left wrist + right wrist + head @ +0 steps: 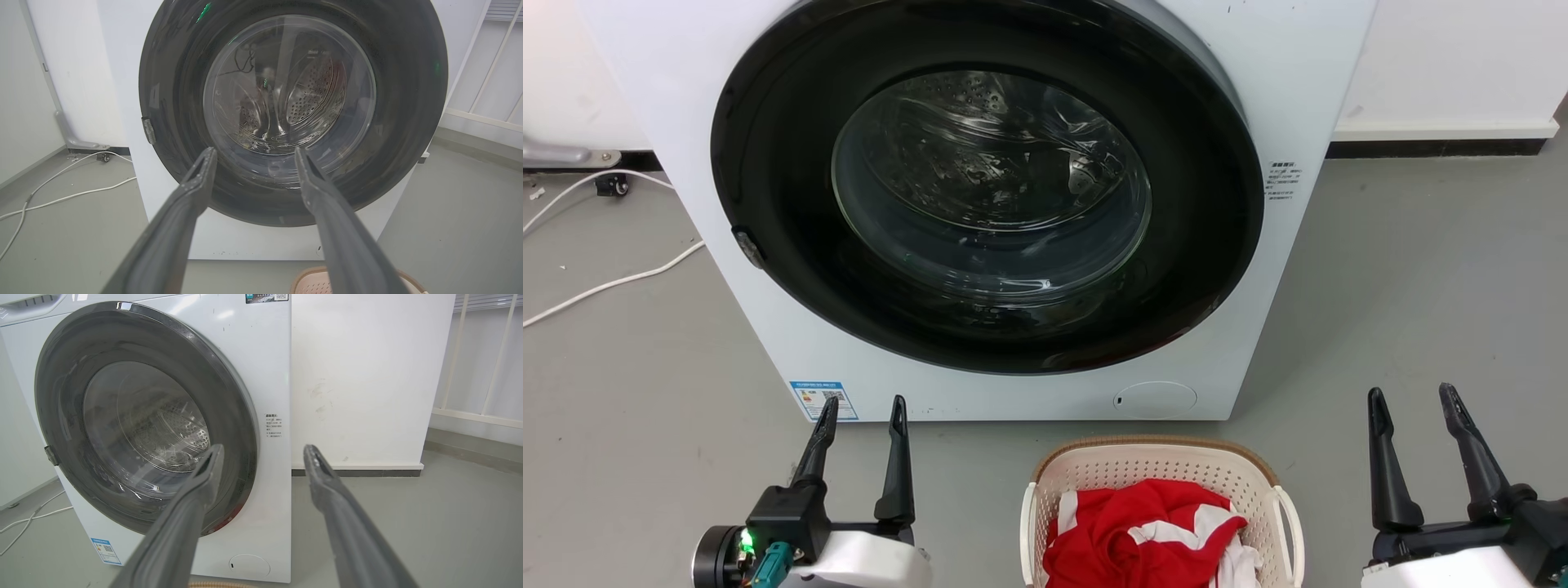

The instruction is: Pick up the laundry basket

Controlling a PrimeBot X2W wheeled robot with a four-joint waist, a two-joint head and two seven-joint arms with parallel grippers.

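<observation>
Nearest to me were the two grippers, low in the head view. My left gripper (pixel 865 402) stood with its fingers spread apart and held nothing. My right gripper (pixel 1411 392) was the same, released and empty. Between them, on the grey floor (pixel 645 457), sat the laundry basket (pixel 1094 449), somewhat nearer to the right gripper but touching neither. It stood upright with a red and white garment (pixel 1143 531) heaped inside, and its white loop handles (pixel 1294 523) were on its left and right sides. Just behind the basket was the washing machine (pixel 1307 82) with its round door (pixel 988 204) closed. Farther to the left a white cable (pixel 613 283) lay on the floor.

I judged that the task was at its very beginning. No approach had been made yet, and both arms pointed forward, out to either side of the basket. As I saw it, the next move called for lowering both grippers and bringing them inward, one to each handle. They should then close evenly, so that the basket would not tip when lifted.
</observation>
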